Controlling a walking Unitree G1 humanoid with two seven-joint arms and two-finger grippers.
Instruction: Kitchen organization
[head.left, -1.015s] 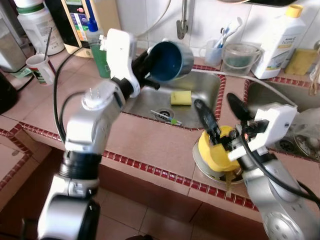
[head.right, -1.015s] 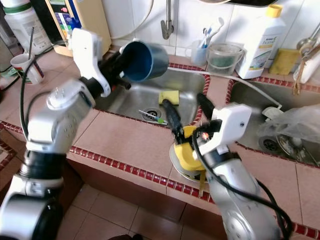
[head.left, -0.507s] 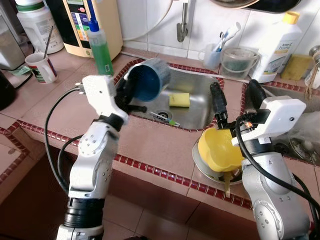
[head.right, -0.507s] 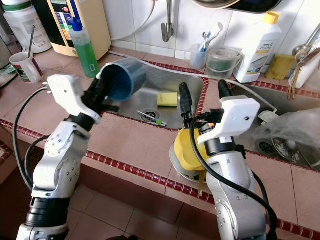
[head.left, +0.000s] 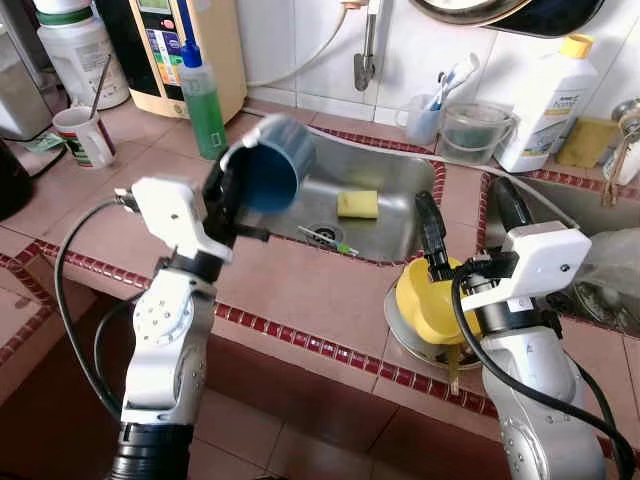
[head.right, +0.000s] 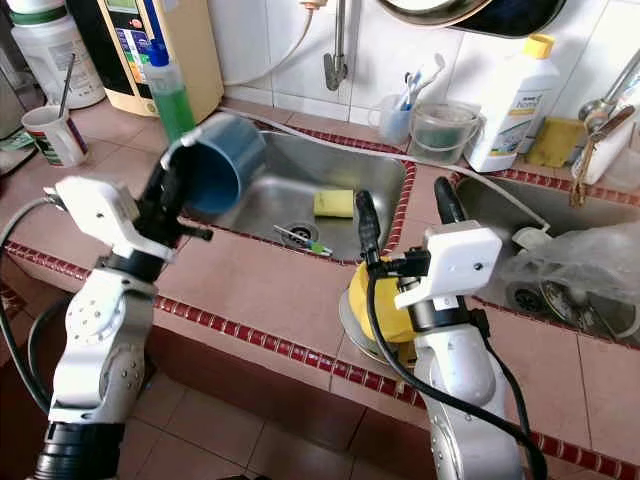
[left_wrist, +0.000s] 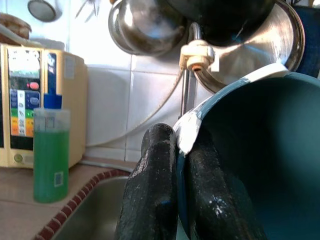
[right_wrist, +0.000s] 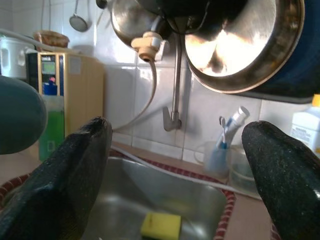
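Observation:
A blue cup (head.left: 272, 172) hangs tilted on its side above the left rim of the sink (head.left: 405, 180). My left gripper (head.left: 236, 178) is shut on the cup's rim; the left wrist view shows both fingers (left_wrist: 150, 195) pinching the rim of the blue cup (left_wrist: 260, 165). A yellow bowl (head.left: 428, 305) rests in a metal dish (head.left: 396, 328) on the counter near the front edge. My right gripper (head.left: 461, 192) stands open above the strip between the two sinks, with nothing between its fingers (right_wrist: 60, 185). The bowl lies under its wrist.
A yellow sponge (head.left: 358, 203) and a small utensil lie in the sink. A green soap bottle (head.left: 203, 98), a white mug (head.left: 85, 135) and a water dispenser (head.left: 190, 45) stand at the back left. A toothbrush cup (head.left: 425, 118), a clear tub (head.left: 470, 125) and a white bottle (head.left: 545, 100) line the wall.
My left arm has pulled the blue cup back and to the left, from over the sink to its left rim. The right gripper stays open above the yellow bowl.

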